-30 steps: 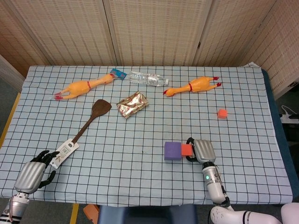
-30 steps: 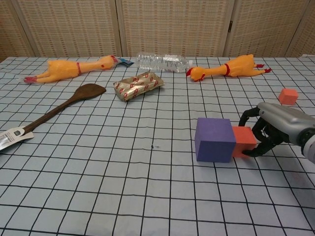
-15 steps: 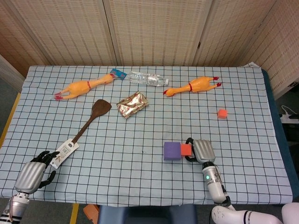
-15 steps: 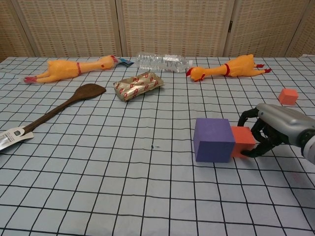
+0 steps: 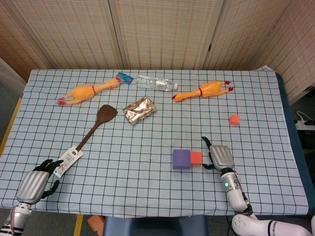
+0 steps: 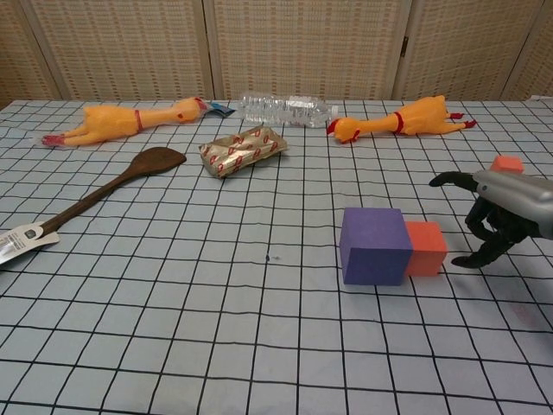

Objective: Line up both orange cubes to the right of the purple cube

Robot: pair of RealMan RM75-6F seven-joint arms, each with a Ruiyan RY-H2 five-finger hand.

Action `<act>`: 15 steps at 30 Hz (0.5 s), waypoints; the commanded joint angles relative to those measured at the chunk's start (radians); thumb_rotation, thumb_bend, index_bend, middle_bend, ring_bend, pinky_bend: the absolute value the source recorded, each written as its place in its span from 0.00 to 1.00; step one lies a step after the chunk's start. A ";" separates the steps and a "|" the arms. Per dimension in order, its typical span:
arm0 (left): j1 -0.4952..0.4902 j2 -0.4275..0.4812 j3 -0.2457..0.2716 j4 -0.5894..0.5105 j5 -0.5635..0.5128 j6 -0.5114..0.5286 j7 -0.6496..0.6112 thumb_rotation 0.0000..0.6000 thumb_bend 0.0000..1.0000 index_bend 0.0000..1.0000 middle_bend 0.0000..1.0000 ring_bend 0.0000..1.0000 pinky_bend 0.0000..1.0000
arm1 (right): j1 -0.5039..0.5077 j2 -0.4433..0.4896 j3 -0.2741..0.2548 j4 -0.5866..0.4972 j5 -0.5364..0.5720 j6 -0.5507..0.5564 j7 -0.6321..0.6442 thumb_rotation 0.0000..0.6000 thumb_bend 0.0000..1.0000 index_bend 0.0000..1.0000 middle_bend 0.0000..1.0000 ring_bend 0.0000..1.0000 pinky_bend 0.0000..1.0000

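The purple cube (image 5: 181, 159) (image 6: 375, 245) sits near the table's front, with one orange cube (image 5: 196, 157) (image 6: 426, 248) flush against its right side. My right hand (image 5: 219, 156) (image 6: 504, 214) hovers just right of that cube, fingers spread, touching nothing. The second orange cube (image 5: 234, 119) (image 6: 506, 164) lies farther back on the right, partly hidden by my hand in the chest view. At the front left corner my left hand (image 5: 35, 182) hovers with fingers half open and empty, seen only in the head view.
Two rubber chickens (image 5: 88, 91) (image 5: 204, 90), a plastic bottle (image 5: 156, 82), a foil packet (image 5: 140, 109) and a wooden spatula (image 5: 88, 133) with a tag lie across the back and left of the checked cloth (image 5: 147, 187).
My right hand let go of the orange cube beside the purple cube and drew away to the right, fingers opening. The left hand stayed still.
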State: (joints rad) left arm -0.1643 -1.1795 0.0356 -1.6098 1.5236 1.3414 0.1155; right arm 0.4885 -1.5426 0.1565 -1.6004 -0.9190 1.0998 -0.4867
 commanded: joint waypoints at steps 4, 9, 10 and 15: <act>-0.001 -0.001 0.001 0.000 -0.003 -0.005 0.005 1.00 0.45 0.18 0.27 0.15 0.37 | 0.016 0.036 0.067 0.000 0.043 0.031 0.007 1.00 0.06 0.30 0.84 0.94 1.00; -0.001 -0.001 0.001 -0.001 -0.006 -0.008 0.010 1.00 0.45 0.18 0.27 0.15 0.37 | 0.046 0.021 0.114 0.101 0.049 0.013 0.056 1.00 0.06 0.32 0.84 0.94 1.00; -0.002 -0.002 0.001 -0.001 -0.007 -0.008 0.011 1.00 0.45 0.18 0.27 0.15 0.37 | 0.052 0.015 0.119 0.126 0.045 0.007 0.066 1.00 0.06 0.32 0.84 0.94 1.00; -0.002 -0.004 0.002 -0.002 -0.008 -0.012 0.017 1.00 0.45 0.18 0.27 0.15 0.37 | 0.090 -0.033 0.135 0.284 0.031 -0.037 0.110 1.00 0.06 0.32 0.84 0.94 1.00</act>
State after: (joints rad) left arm -0.1666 -1.1828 0.0377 -1.6117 1.5154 1.3299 0.1322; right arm 0.5530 -1.5470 0.2765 -1.3860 -0.8809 1.0912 -0.4050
